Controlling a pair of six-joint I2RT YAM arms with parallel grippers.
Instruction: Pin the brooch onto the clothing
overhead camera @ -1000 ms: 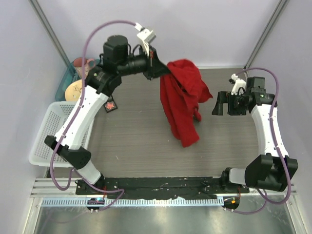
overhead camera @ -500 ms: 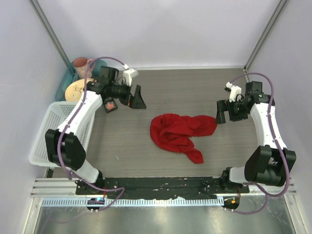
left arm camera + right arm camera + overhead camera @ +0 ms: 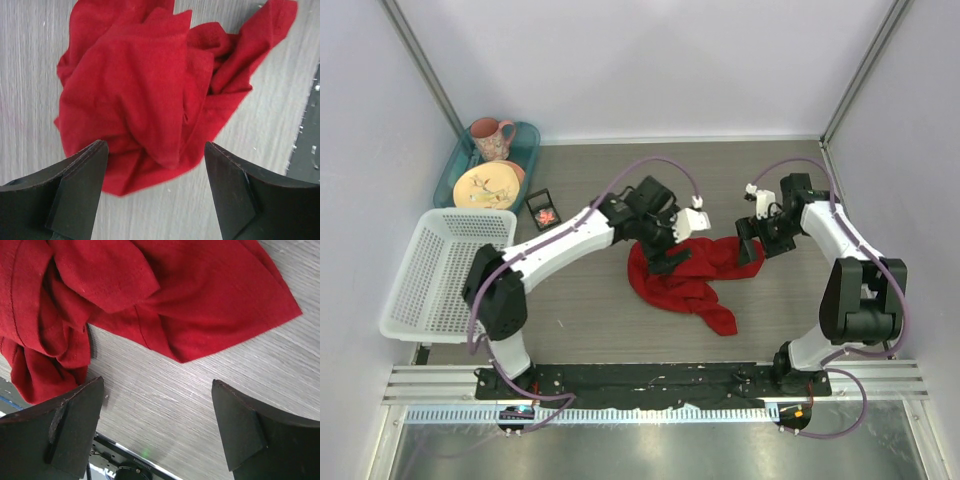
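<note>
- The clothing (image 3: 692,274), a bright red T-shirt, lies crumpled in a heap on the grey wood-grain surface (image 3: 580,310), about the middle of the scene. One strip of cloth trails toward the near right.
- My left pincer (image 3: 668,260) stands over the left part of the heap. In the left wrist view its two dark fingers (image 3: 80,190) are wide apart and nothing is held between them. The bunched folds of the shirt fill the space ahead of them. I cannot tell whether the tips touch the cloth.
- My right pincer (image 3: 750,248) is at the right end of the shirt. In the right wrist view its fingers (image 3: 65,430) are also spread apart and empty. Bare surface lies between them, and the folded edge of the red cloth lies just beyond the tips.
- A small black square box (image 3: 544,211) sits on the surface to the far left of the shirt, well apart from both pincers. There is a pinkish speck inside it, which I take to be the brooch (image 3: 546,213), though it is too small for me to make out its shape.
- At the far left corner a teal tray (image 3: 527,141) holds a pink mug (image 3: 492,135) and a patterned plate (image 3: 485,187).
- A white mesh basket (image 3: 415,300) sits on the left side, nearer than the tray.
</note>
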